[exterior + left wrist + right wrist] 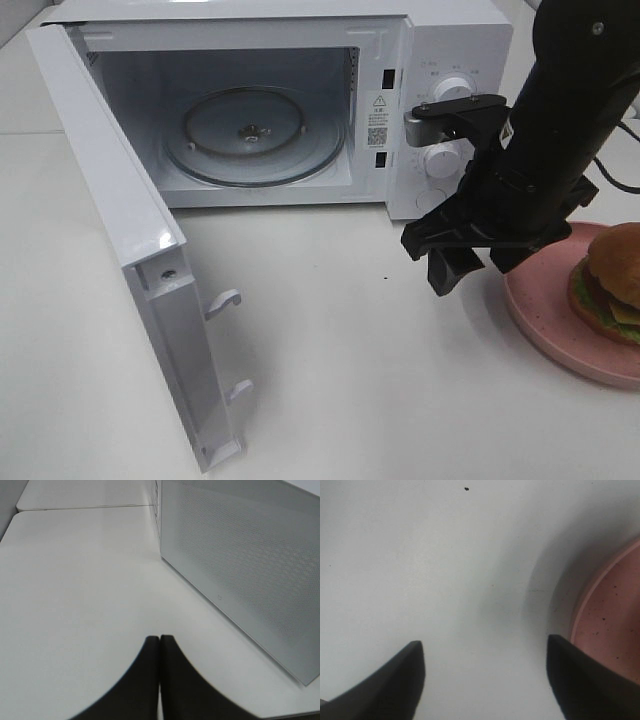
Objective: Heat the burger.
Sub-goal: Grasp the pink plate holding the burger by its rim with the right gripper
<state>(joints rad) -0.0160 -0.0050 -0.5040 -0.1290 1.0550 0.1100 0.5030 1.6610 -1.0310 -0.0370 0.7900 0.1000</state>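
Right arm (pixel 570 110) glossy black, grey bracket (pixel 414 124) above black right gripper (pixel 480 268) (thin cable (pixel 618 180) behind); left fingers (pixel 140 685) black, curved.

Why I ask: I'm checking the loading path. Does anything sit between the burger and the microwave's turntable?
Nothing visible does. The microwave door stands wide, the turntable is bare, and the table between it and the burger is clear. Only the open right hand hangs there, beside the plate.

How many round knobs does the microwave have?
2. Both are on the microwave's front panel: the upper knob, and the lower knob right below it, beside the right arm. Another could hide behind it.
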